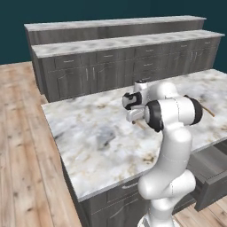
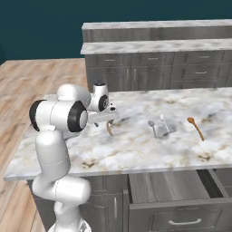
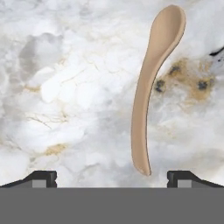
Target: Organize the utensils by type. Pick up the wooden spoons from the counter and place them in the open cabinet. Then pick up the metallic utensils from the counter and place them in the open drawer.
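Note:
A tan wooden spoon (image 3: 148, 87) lies flat on the marble counter (image 3: 65, 87), its bowl away from the hand. My gripper (image 3: 112, 178) hovers over the handle end, open, with its fingertips (image 3: 41, 177) wide apart and holding nothing. From the right base, the gripper (image 2: 108, 119) hangs just above that spoon (image 2: 109, 130). A second wooden spoon (image 2: 196, 128) lies further right, and small silver metallic utensils (image 2: 159, 127) sit between the two. The open drawer (image 2: 181, 183) juts out below the counter front. The open cabinet is out of view.
A second run of grey base units with a marble top (image 1: 124, 43) stands behind the island. Wooden floor (image 1: 22, 146) surrounds it. The pulled-out drawer (image 1: 213, 170) sticks out beside the robot's base. My own arm (image 1: 170, 133) blocks part of the counter.

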